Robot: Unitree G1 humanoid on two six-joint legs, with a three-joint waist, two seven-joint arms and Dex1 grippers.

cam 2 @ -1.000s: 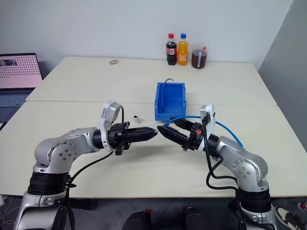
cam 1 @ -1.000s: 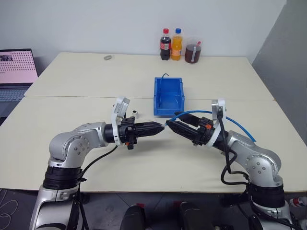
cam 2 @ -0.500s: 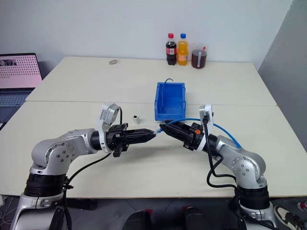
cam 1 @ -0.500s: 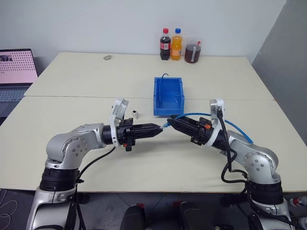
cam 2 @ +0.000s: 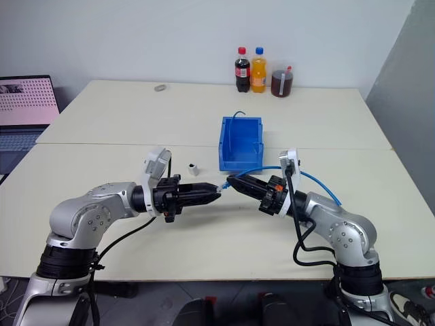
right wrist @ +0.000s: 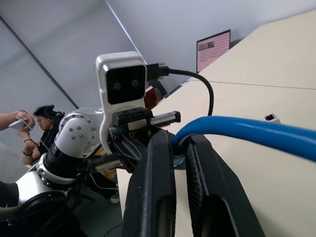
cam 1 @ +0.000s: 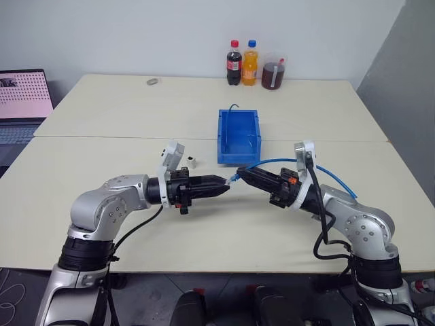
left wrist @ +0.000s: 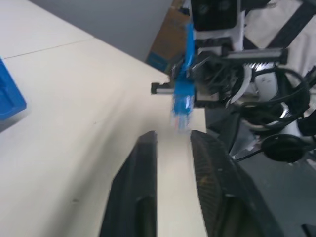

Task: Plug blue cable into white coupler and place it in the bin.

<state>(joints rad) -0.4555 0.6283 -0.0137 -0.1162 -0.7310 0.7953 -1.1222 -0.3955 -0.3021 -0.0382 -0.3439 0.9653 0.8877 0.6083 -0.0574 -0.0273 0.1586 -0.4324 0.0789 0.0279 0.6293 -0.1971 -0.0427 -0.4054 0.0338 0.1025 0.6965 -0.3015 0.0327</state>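
The blue cable (cam 1: pixel 292 161) arcs from my right arm to my right gripper (cam 1: pixel 239 175), which is shut on it just behind the plug (left wrist: pixel 181 106). The plug sticks out past the right fingertips. My left gripper (left wrist: pixel 173 136) faces it tip to tip over the table; its fingers (left wrist: pixel 140 197) stand apart with nothing between them, the plug just beyond their ends. The white coupler (cam 1: pixel 192 162) lies on the table behind the left gripper, apart from both. The bin (cam 1: pixel 238 155) stands behind the grippers, open side up.
Two bottles (cam 1: pixel 234 62) and a jar (cam 1: pixel 274 73) stand at the table's far edge, with a small round object (cam 1: pixel 153 81) to their left. A laptop (cam 1: pixel 24 95) sits at the far left. A person (right wrist: pixel 42 123) shows in the right wrist view.
My right gripper has shut on the cable near the plug. The left gripper, shut on the plug end before, has opened and let it go, sinking slightly.
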